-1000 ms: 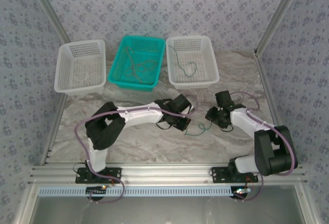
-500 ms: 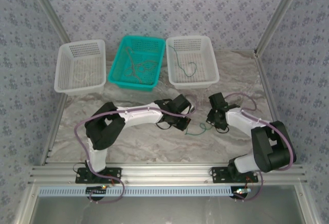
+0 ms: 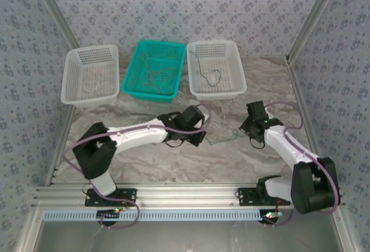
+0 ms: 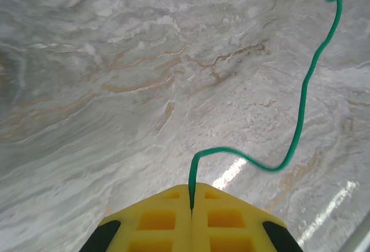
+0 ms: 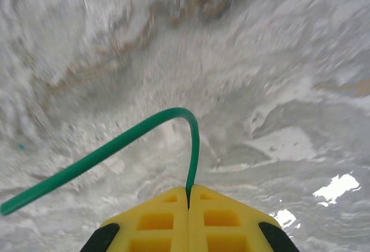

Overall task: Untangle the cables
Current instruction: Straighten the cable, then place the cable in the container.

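**Top external: one green cable strung between two tools, three baskets behind**

Top external camera shows three baskets in a row at the far side of the marbled surface (image 3: 173, 162). The left white basket (image 3: 65, 84) holds faint pale strands (image 3: 92, 83) that are hard to make out. The teal basket (image 3: 129, 73) in the middle holds a loose tangle of reddish-brown and green wires (image 3: 157, 76). The right white basket (image 3: 239, 70) holds one thin green wire (image 3: 208, 76) lying in a loop.

Nearer the arms, the green cable (image 3: 222, 139) runs across the surface between the left tool (image 3: 201, 139) and the right tool (image 3: 243, 132), well apart from the baskets.

The wrist cameras give what the overhead one is too far off to show. In the left wrist view, the left tool (image 4: 191, 193) has its yellow pads pressed together with the green cable (image 4: 300, 119) pinched in the seam, then curving away over the marble. In the right wrist view, the right tool (image 5: 188, 193) is likewise closed tight on the green cable (image 5: 115, 145), which arches up from the seam and trails off to the left; the background there is blurred.
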Controlling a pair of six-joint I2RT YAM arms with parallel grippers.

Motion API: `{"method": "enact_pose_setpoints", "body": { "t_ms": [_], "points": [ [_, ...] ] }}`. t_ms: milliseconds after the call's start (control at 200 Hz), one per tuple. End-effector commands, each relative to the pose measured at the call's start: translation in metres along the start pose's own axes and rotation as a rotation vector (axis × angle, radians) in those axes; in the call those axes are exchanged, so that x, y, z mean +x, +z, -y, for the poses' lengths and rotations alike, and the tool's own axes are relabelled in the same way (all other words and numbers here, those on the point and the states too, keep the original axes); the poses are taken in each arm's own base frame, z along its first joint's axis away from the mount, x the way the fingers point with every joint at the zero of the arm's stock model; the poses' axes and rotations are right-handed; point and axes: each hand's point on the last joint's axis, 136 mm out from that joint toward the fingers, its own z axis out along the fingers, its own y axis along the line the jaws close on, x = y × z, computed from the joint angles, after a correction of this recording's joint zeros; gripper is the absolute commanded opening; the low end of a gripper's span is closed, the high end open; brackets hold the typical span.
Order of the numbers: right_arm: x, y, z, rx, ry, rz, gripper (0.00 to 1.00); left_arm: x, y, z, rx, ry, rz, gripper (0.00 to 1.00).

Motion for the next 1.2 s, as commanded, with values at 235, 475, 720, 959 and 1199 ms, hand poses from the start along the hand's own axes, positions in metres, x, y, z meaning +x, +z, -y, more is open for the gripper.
{"method": "enact_pose_setpoints", "body": {
  "t_ms": [235,475,720,959,1199],
  "points": [
    [-0.056,-0.041,0.019,0.01,0.091,0.152,0.0,0.001,-0.059,-0.042,0.042,-0.107,0.168,0.0],
    [-0.063,-0.051,0.02,-0.011,0.16,0.176,0.0,0.015,-0.07,-0.062,0.017,-0.179,0.209,0.0],
    [-0.075,-0.07,0.0,-0.082,0.143,0.239,0.0,0.017,-0.088,-0.073,0.016,-0.22,0.27,0.0],
    [-0.102,-0.138,-0.1,-0.35,-0.101,0.41,0.0,-0.008,-0.11,-0.041,0.19,-0.186,0.404,0.32],
    [-0.169,-0.194,-0.177,-0.461,-0.155,0.575,0.0,-0.012,-0.132,-0.037,0.204,-0.149,0.47,0.82]
  ]
}}
